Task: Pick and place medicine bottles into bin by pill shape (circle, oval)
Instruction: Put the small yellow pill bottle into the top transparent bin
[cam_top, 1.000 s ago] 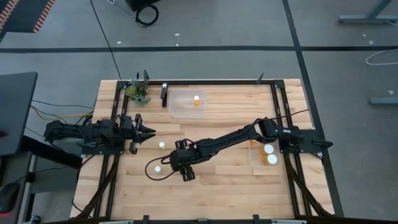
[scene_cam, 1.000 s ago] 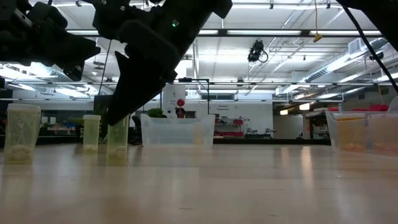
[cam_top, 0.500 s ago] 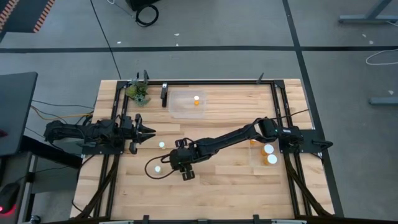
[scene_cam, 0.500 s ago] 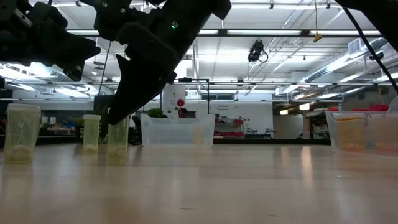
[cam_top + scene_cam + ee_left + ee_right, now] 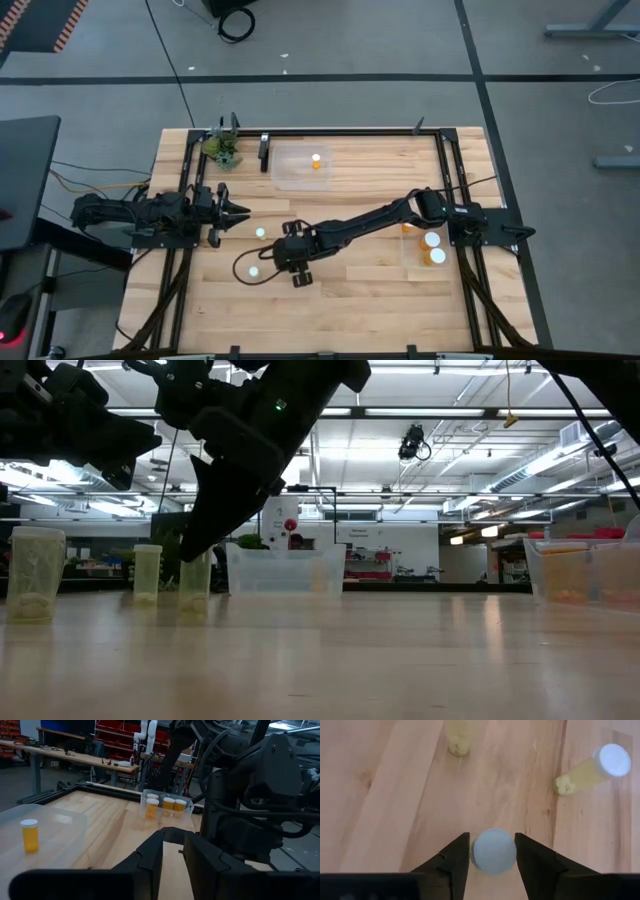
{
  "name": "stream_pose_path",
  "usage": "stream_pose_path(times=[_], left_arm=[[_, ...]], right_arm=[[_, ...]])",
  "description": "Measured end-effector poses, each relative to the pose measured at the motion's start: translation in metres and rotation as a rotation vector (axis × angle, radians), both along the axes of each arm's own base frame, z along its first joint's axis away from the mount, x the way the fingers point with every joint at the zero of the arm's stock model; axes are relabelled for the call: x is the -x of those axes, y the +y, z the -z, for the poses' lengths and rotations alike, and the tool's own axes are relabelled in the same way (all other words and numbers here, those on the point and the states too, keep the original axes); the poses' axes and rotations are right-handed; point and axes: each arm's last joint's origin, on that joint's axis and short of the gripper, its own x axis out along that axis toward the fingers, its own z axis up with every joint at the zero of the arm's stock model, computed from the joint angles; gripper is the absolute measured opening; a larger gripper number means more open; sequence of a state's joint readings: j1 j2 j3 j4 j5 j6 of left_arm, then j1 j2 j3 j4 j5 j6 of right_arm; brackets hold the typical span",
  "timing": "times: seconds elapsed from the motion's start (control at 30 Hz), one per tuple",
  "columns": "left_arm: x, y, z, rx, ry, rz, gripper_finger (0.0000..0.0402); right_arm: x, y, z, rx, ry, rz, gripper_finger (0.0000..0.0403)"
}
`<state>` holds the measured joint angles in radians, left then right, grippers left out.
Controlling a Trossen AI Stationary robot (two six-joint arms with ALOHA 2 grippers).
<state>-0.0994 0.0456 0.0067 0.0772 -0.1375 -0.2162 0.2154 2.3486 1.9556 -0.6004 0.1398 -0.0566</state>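
R gripper (image 5: 492,851) jaws closed on bottle cap (image 5: 493,850) — off-centre grip may tip bottle; L gripper (image 5: 172,851) apart.

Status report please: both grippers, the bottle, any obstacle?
Right gripper closed on bottle cap. Left gripper waiting at left edge. Nothing blocking.

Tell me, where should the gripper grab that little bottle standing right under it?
Probably just below the round white cap, coming straight down from above. The bottle stands upright on the table, so its narrow round body offers two opposite sides. The right gripper already has a finger closed against each side of the cap, and the other loose bottles stand well apart, so gripping there looks clear.
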Motion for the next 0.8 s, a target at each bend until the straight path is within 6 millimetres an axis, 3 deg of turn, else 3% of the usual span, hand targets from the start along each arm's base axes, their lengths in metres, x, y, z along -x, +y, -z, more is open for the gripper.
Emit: stream_pose_path(times=[0.1,0.43,0.8], left_arm=[[0.0,0.0,0.0,0.0,0.0,0.0,0.0091],[0.0,0.0,0.0,0.001,-0.001,0.001,0.0083],[0.0,0.0,0.0,0.0,0.0,0.0,0.009]], right_arm=[[0.0,-0.003,0.001,0.004,0.012,0.007,0.016],[0.005,-0.019,-0.025,0.007,-0.009,0.062,0.016],[0.006,-0.019,-0.027,-0.075,0.003,0.084,0.0161]])
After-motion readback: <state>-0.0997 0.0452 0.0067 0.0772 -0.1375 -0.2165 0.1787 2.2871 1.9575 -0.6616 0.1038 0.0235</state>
